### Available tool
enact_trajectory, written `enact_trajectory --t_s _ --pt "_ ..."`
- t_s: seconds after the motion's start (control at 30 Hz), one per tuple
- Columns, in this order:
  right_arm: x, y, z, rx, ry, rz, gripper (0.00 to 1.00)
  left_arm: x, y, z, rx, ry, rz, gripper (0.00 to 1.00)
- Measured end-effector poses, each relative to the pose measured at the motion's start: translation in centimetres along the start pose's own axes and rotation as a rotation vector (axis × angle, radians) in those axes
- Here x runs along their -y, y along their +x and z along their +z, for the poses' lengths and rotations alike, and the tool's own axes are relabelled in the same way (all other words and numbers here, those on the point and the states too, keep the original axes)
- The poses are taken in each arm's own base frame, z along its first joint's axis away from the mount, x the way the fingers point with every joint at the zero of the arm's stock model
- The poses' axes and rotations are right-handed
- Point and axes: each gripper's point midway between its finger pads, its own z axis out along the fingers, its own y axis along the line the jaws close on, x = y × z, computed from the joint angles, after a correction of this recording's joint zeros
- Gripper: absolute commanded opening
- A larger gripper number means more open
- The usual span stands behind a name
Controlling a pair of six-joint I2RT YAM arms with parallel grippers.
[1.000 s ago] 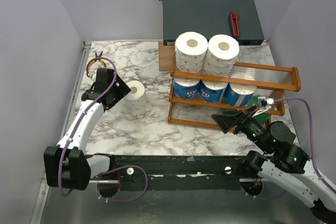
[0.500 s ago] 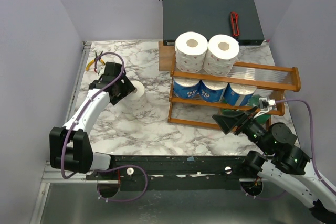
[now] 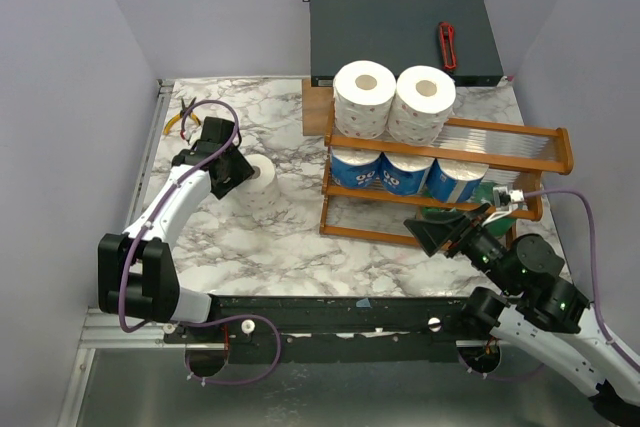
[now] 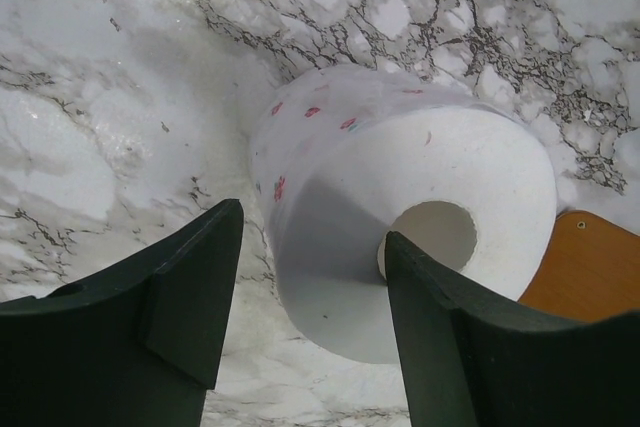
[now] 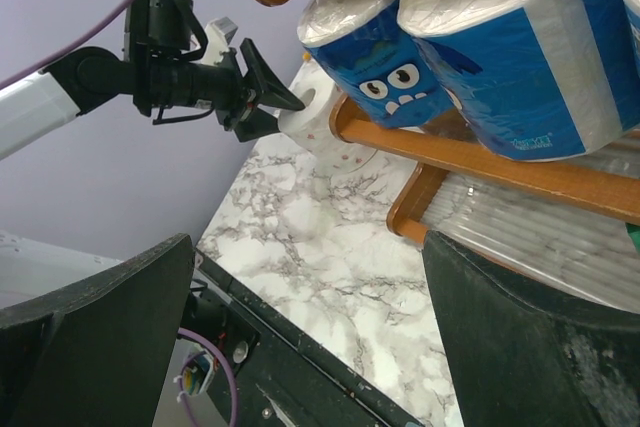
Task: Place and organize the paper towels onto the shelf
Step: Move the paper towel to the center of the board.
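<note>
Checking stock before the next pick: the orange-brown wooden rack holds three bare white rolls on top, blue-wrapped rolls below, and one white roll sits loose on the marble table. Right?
Not quite. The top external view shows two bare white rolls on top of the orange-brown wooden rack, not three. The blue-wrapped rolls below and the loose white roll on the marble table match.
</note>
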Motion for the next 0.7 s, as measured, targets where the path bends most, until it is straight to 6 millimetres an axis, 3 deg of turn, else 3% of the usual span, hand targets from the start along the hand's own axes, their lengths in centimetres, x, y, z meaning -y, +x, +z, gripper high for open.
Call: enact_trajectory --t_s 0.2,0.43,0.7 --pt "0.4 0.8 0.7 -0.032 0.025 -0.006 1.0 0.2 0.0 0.0 0.001 0.008 -0.004 0.43" --pt "1.6 3.7 2.7 -0.165 0.104 -0.035 1.0 -0.1 0.7 -0.9 0.003 0.028 0.015 0.28" --pt "-0.7 5.1 3.2 -0.269 -0.014 -0.074 1.0 -0.2 2.4 -4.8 0.048 0.125 0.08 0.15"
